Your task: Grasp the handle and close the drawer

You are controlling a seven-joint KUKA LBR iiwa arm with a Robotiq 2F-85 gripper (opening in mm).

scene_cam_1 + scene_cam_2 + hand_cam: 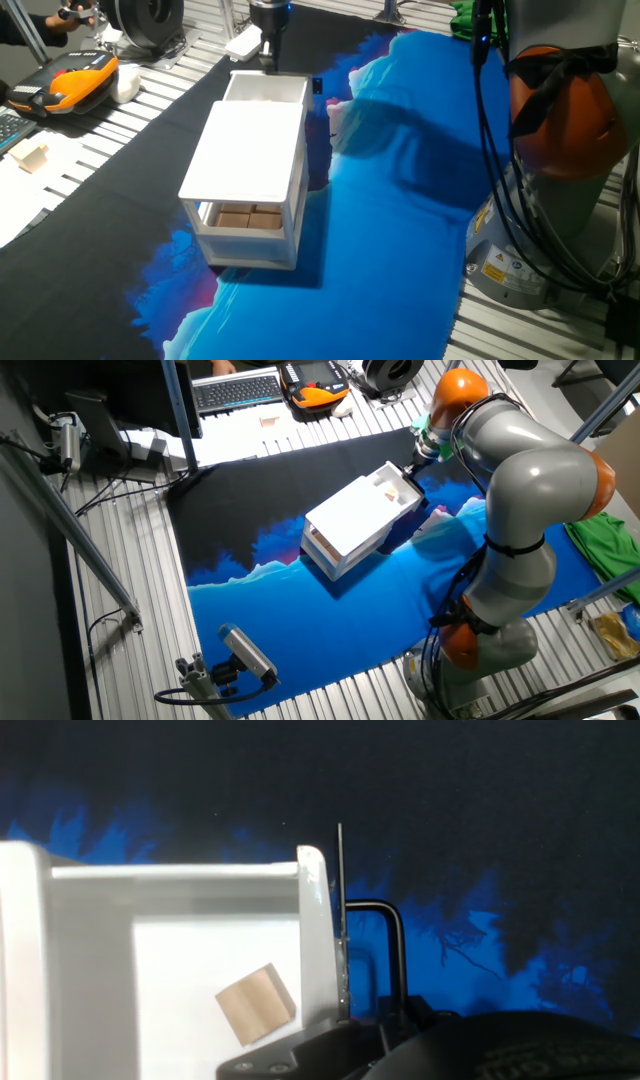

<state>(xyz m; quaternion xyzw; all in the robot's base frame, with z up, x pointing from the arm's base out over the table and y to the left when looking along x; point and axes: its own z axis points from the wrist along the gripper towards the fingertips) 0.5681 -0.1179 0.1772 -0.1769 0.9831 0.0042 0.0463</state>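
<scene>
We see a slatted metal table (150,95) under a black and blue cloth (400,220). The white cabinet (250,180) sits on the cloth, centre frame. At upper left, an orange device (75,85) and what may be a small wooden block (30,155) rest on the bare slats.

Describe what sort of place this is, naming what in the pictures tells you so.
Probably a robotics lab or workshop. A large robot arm stands at a slatted metal table, a keyboard sits at the far end, and cables hang down beside the arm's base.
</scene>
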